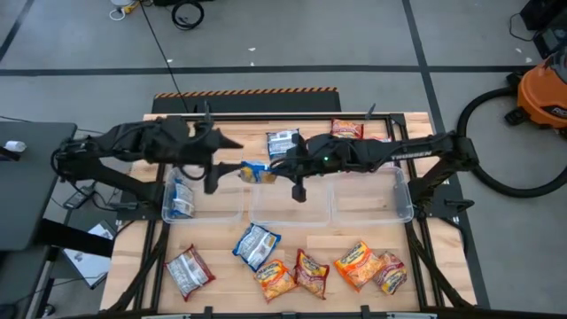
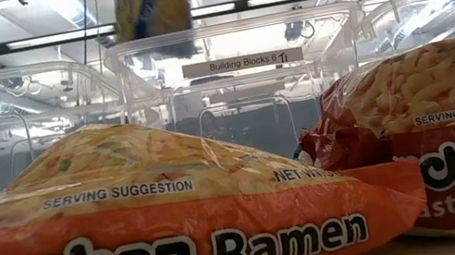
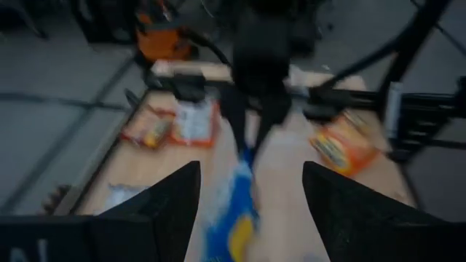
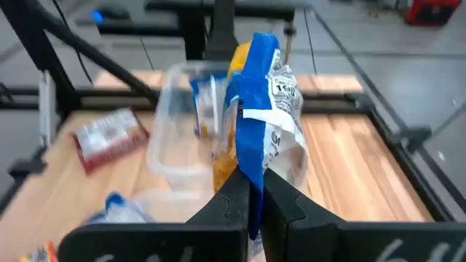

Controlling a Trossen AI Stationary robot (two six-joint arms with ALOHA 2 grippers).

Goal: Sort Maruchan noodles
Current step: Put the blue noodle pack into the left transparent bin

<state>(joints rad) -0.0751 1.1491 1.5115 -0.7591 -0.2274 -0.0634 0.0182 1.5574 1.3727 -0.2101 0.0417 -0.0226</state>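
Because a ramen packet is light, crinkly and slick, with a brittle noodle block inside, the flat sealed edge looks like the best place to pinch; squeezing the middle risks cracking the noodles. The right gripper (image 4: 250,191) has its fingers pressed together on the lower edge of a blue-and-white Maruchan packet (image 4: 263,109), which stands edge-on above the fingertips and hangs in the air over the clear bins (image 1: 288,199). The left gripper (image 3: 251,193) faces it with fingers spread, the same packet (image 3: 234,211) lying between and just beyond its two fingertips, not yet touched. One blue packet (image 1: 181,198) already lies in the leftmost bin. Other packets, orange (image 1: 275,279) and red (image 1: 312,272) among them, rest on the wooden table (image 1: 213,239), well apart from both grippers.
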